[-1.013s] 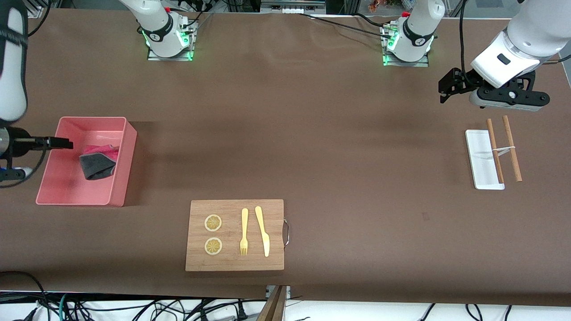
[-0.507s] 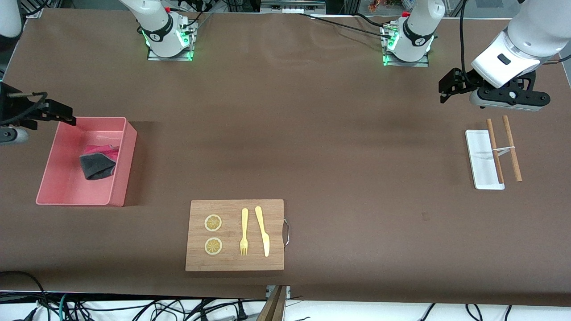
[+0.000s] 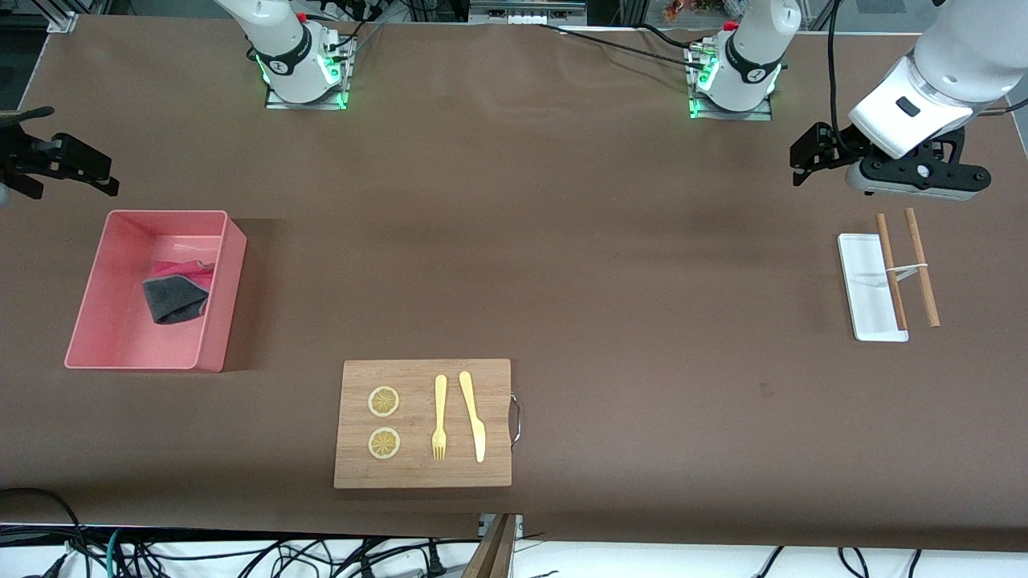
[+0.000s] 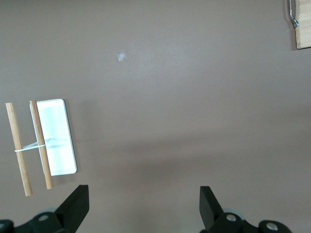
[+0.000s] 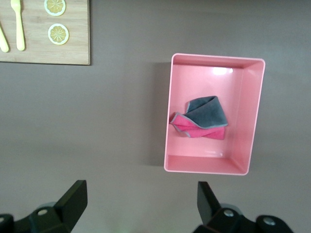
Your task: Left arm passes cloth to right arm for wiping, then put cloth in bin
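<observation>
The cloth (image 3: 177,292) lies crumpled in the bin (image 3: 92,321), grey face mostly up with its pink face showing along one edge, toward the wall nearest the middle of the worktop (image 3: 562,265). The right gripper (image 3: 60,164) has left the bin: a second ago it hung over the bin's outer wall, just beside the cloth; now it is up over bare worktop, past the bin's wall that faces the robot bases, at the right arm's end. Its fingers (image 5: 73,200) stand wide apart and hold nothing. In the right wrist view the bin and cloth lie clear of them, well apart from the gripper.

The left gripper (image 3: 811,152) has not moved. It waits over bare worktop at the left arm's end, near a white tray (image 3: 863,289) with two wooden sticks (image 3: 906,269), one lying along the tray's long edge. Its fingers (image 4: 75,206) are spread wide and empty.

The cutting board (image 3: 422,423) with its lemon slices (image 3: 384,421), fork (image 3: 439,417) and knife (image 3: 473,416) is unchanged.
</observation>
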`<state>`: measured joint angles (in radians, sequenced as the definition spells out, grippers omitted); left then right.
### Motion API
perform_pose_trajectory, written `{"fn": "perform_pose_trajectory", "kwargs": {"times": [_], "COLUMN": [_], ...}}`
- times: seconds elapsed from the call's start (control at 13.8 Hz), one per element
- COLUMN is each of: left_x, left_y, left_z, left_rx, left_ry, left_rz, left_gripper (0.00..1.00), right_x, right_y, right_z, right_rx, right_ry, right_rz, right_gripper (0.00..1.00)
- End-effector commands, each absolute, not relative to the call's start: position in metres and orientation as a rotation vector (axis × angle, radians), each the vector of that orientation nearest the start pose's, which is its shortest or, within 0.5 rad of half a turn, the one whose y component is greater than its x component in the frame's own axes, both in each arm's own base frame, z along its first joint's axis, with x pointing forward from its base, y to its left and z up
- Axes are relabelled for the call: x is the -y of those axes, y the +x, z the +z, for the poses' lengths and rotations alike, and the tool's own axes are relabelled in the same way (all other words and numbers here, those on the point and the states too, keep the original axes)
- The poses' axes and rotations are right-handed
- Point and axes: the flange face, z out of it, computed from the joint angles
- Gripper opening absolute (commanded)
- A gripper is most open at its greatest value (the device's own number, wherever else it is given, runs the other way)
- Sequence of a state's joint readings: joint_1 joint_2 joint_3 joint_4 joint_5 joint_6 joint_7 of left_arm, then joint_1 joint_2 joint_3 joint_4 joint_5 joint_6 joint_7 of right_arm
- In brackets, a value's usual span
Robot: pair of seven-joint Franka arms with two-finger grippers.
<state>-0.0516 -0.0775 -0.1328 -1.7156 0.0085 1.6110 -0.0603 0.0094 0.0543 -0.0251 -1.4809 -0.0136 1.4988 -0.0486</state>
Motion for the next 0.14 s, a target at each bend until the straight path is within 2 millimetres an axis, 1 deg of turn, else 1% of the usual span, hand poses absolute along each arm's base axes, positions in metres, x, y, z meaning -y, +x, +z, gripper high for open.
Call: {"fn": "perform_pose_trajectory", "kwargs": {"times": [0.0, 0.07], "left_x": [0.0966, 0.0966], "left_y": [0.5244, 0.5244], "left_z": [0.6062, 0.6062], "left_rx": [-0.220, -0.220], "left_ry": [-3.112, -3.112], "left_rz": [0.038, 0.038], "left_gripper": [1.00, 1.00], "right_x": [0.0104, 0.0095], "right_y": [0.5604, 0.5609], "right_z": [0.6266, 0.6253], "right_rx": [0.010, 0.013], "right_ry": [-3.165, -3.165], "right_rz": [0.076, 0.086], "right_gripper": [1.00, 1.00]}}
